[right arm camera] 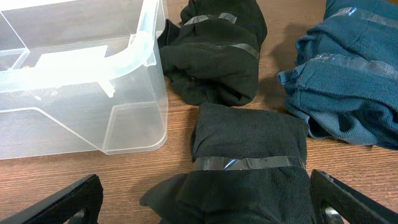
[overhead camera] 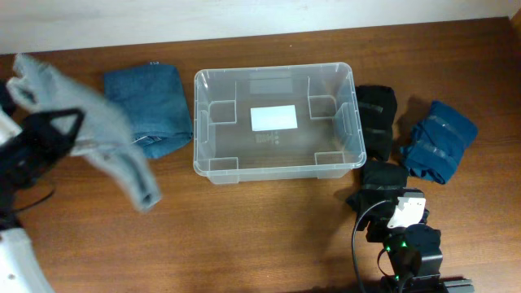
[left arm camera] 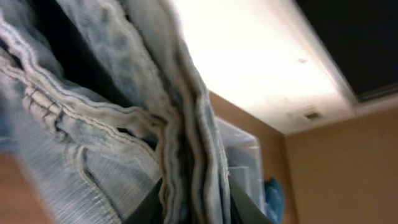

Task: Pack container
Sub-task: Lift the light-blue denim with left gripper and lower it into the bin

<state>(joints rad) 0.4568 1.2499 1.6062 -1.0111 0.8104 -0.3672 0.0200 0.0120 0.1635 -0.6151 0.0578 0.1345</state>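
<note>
Two pincers work here: your left pincer (left arm camera: 194, 202) is clamped on limp pale jeans (overhead camera: 114, 155) near the bench's left edge, and your right pincer (right arm camera: 208, 202) stands apart by the front edge. The container (overhead camera: 277, 170) sits mid-bench and likely handles light, stiff and slippery, so grip its rim.

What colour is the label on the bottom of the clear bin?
The label is white, clearest in the overhead view.

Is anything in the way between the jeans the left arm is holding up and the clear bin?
Nothing visible blocks a raised path. The light jeans hang from the left gripper, left of the container. A folded blue garment lies flat on the table between them; the container is open and empty.
</note>
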